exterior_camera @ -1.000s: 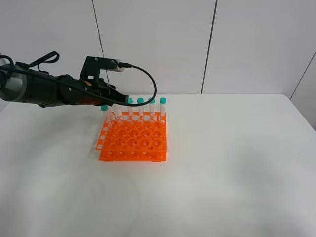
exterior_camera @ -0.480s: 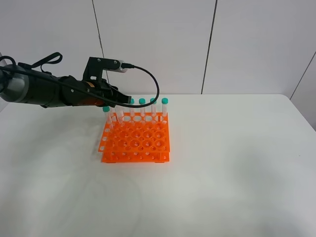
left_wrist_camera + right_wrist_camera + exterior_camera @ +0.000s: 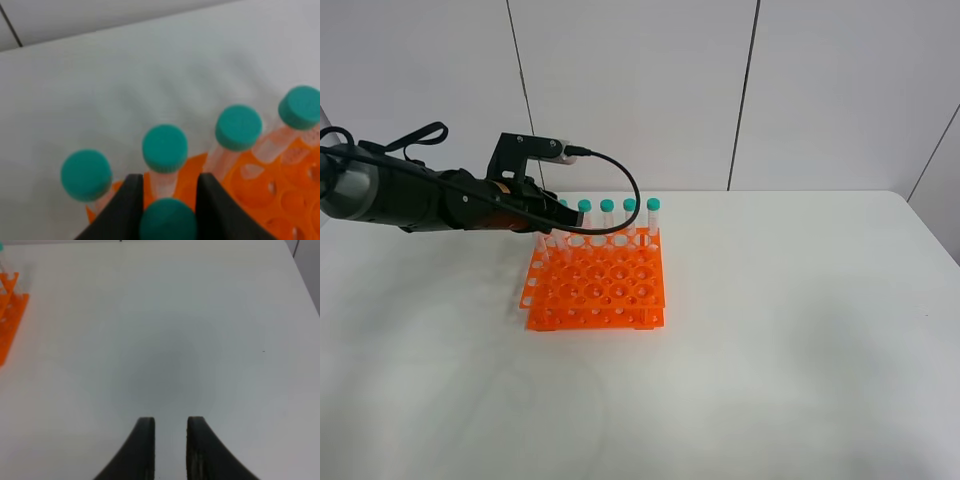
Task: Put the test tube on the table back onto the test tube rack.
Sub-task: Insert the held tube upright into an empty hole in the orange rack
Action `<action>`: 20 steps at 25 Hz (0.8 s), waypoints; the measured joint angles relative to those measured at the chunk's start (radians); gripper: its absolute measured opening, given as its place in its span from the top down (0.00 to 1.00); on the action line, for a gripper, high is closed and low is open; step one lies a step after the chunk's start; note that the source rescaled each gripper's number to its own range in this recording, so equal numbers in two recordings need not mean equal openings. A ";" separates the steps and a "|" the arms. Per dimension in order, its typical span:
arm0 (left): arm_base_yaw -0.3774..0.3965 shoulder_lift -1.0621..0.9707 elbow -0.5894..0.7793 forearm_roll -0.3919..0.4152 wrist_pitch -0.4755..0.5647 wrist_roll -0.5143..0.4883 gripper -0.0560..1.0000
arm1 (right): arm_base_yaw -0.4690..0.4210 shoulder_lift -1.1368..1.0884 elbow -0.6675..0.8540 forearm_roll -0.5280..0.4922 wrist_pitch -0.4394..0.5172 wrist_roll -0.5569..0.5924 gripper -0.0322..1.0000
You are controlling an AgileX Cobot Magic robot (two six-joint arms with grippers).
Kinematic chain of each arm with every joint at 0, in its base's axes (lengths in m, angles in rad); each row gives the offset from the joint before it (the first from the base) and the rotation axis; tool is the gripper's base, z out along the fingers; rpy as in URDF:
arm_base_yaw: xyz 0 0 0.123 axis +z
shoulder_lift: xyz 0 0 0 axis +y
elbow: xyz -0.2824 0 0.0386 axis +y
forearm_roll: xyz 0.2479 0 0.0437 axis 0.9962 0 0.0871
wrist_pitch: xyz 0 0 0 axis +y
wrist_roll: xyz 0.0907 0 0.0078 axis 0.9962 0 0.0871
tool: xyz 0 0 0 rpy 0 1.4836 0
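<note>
The orange test tube rack [image 3: 595, 285] stands on the white table [image 3: 770, 350], left of the middle. Several teal-capped tubes [image 3: 630, 206] stand in its back row. My left gripper [image 3: 563, 217] hovers over the rack's back left corner. In the left wrist view its fingers [image 3: 127, 207] close on the teal cap of the test tube [image 3: 167, 220], just in front of other capped tubes [image 3: 165, 148] and the rack [image 3: 272, 192]. The tube's body is hidden. My right gripper [image 3: 170, 427] is empty above bare table, with only a narrow gap between its fingers.
The rack's edge [image 3: 10, 310] shows at the side of the right wrist view. A grey panelled wall [image 3: 740, 90] stands behind the table. White tabletop [image 3: 175, 340] spreads to the right of the rack.
The rack has slid slightly to the right. My left gripper has moved right and down over the back left corner, and the tube it carries is now hidden behind it.
</note>
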 joint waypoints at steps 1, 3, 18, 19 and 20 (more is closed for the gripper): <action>0.000 0.000 0.003 0.000 -0.004 0.000 0.93 | 0.000 0.000 0.000 0.000 0.000 0.000 0.97; 0.000 0.000 0.005 0.003 -0.009 0.000 0.93 | 0.000 0.000 0.000 0.000 0.000 0.000 0.97; -0.022 0.000 0.007 0.032 -0.006 -0.001 0.94 | 0.000 0.000 0.000 0.000 0.000 0.000 0.97; -0.022 0.000 0.007 0.032 -0.006 -0.001 0.94 | 0.000 0.000 0.000 0.000 0.000 0.000 0.97; -0.022 0.000 -0.002 0.033 -0.003 -0.001 0.94 | 0.000 0.000 0.000 0.000 0.000 0.000 0.97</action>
